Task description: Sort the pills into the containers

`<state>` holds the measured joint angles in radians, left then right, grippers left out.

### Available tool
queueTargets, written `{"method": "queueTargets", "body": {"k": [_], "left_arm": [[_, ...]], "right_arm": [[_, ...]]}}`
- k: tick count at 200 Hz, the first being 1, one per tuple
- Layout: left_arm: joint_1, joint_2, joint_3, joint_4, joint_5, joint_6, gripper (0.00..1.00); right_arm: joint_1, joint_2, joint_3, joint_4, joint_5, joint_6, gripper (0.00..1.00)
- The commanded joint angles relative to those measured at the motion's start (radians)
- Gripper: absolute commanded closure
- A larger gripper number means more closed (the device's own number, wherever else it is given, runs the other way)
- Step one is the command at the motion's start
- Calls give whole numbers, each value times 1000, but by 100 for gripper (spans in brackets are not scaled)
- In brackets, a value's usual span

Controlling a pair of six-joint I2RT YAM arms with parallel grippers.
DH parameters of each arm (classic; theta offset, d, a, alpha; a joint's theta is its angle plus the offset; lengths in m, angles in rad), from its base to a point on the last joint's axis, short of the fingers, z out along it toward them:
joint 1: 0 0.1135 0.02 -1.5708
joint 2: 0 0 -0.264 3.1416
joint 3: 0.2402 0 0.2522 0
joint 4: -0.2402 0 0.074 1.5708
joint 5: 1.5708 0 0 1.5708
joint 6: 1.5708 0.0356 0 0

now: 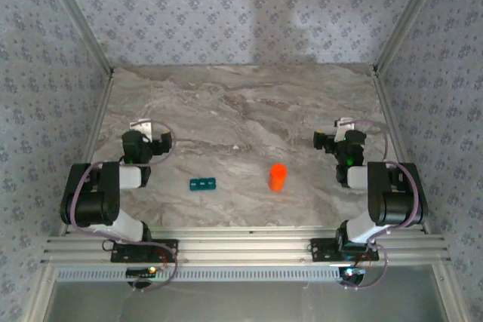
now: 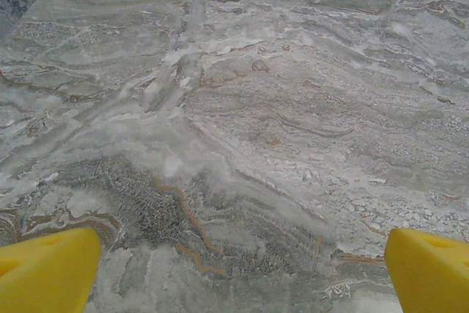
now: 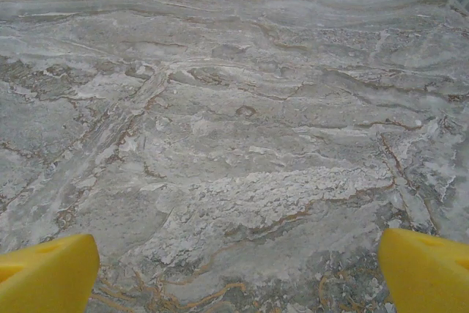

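Observation:
A small teal strip of containers [image 1: 202, 184] lies on the marble table near the front, left of centre. To its right stands an orange bottle [image 1: 278, 176] with a round cap. No pills can be made out. My left gripper [image 1: 145, 127] rests at the left side, behind and left of the containers. My right gripper [image 1: 341, 127] rests at the right side, behind and right of the bottle. In the left wrist view the left gripper [image 2: 242, 269] is open over bare marble, its yellow fingertips [image 2: 47, 269] wide apart. The right gripper [image 3: 238, 273] is likewise open with nothing between its fingertips [image 3: 425, 269].
The marble table [image 1: 241, 111] is walled by patterned panels at the back and both sides, with metal frame posts [image 1: 83, 28] at the corners. An aluminium rail [image 1: 241, 246] carrying both arm bases runs along the near edge.

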<state>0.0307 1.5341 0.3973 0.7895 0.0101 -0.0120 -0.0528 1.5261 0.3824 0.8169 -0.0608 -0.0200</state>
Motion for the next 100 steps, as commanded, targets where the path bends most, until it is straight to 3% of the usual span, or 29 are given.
{"method": "queueTargets", "body": {"k": [1, 100], "left_arm": [[-4, 2, 18, 22, -4, -7, 1], [-4, 3, 20, 21, -4, -8, 1]], "right_arm": [[2, -1, 5, 2, 9, -12, 0], [-2, -1, 7, -4, 21, -3, 0]]}}
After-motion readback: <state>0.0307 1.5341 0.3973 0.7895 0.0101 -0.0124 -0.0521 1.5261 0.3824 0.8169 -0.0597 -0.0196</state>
